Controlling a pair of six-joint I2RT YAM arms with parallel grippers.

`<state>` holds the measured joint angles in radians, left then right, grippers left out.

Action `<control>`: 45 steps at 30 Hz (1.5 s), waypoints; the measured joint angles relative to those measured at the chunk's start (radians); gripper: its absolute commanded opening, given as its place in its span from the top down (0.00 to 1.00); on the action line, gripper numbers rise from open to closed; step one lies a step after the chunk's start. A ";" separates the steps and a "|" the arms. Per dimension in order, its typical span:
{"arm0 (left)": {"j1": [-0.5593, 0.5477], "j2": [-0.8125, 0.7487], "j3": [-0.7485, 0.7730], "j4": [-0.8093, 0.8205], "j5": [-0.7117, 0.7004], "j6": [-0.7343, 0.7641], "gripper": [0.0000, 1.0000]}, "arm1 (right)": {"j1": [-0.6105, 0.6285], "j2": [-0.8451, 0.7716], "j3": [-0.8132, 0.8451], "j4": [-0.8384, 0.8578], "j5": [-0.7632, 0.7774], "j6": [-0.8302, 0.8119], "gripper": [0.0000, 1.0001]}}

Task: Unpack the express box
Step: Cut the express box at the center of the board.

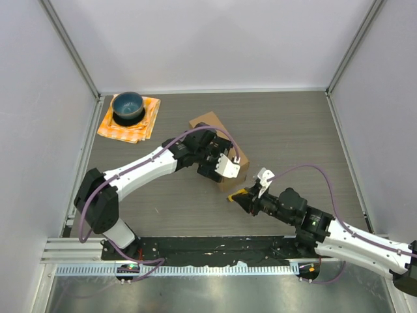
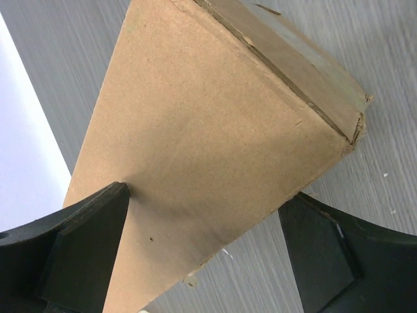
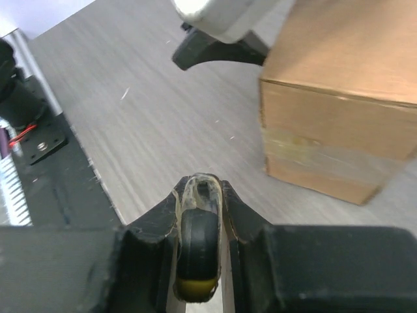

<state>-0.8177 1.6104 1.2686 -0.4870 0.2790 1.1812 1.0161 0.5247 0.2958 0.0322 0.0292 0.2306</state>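
Note:
The express box (image 1: 207, 123) is a brown cardboard carton lying at an angle in the middle of the table. My left gripper (image 1: 219, 161) hovers over its near end, open wide. In the left wrist view the box (image 2: 195, 117) fills the gap between the two black fingers (image 2: 91, 241) of the left gripper (image 2: 207, 195). My right gripper (image 1: 242, 195) is just off the box's near corner, shut on a small yellow tool with a black end (image 3: 199, 244). Clear tape scraps cling to the right gripper (image 3: 201, 186). The box's taped side (image 3: 339, 130) lies ahead of it to the right.
A blue bowl (image 1: 128, 105) sits on an orange cloth (image 1: 144, 126) at the back left. White walls enclose the table on three sides. A black rail (image 1: 195, 248) runs along the near edge by the arm bases.

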 measured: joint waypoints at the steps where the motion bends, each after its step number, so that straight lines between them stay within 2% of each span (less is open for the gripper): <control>1: 0.011 -0.008 -0.008 -0.001 0.000 -0.001 0.00 | 0.015 -0.014 -0.011 0.012 0.040 -0.022 0.99; 7: 0.056 -0.066 -0.061 -0.016 -0.012 -0.008 0.00 | 0.048 -0.015 -0.064 0.190 0.204 -0.153 0.99; 16: 0.054 -0.065 -0.042 -0.047 -0.033 -0.058 0.00 | 0.175 0.270 -0.077 0.495 0.313 -0.364 0.99; 21: 0.052 -0.065 -0.042 -0.052 -0.033 -0.066 0.00 | 0.222 0.333 -0.080 0.590 0.344 -0.436 0.99; 35: 0.032 -0.065 -0.042 -0.055 -0.052 -0.081 0.00 | 0.226 0.510 -0.121 0.821 0.374 -0.509 0.99; 45: 0.028 -0.065 -0.042 -0.055 -0.056 -0.084 0.00 | 0.226 0.542 -0.133 0.925 0.377 -0.505 0.99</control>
<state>-0.7898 1.5452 1.2263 -0.5423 0.2234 1.0969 1.2419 1.0672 0.1627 0.9577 0.4065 -0.2749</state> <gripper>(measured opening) 0.997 0.239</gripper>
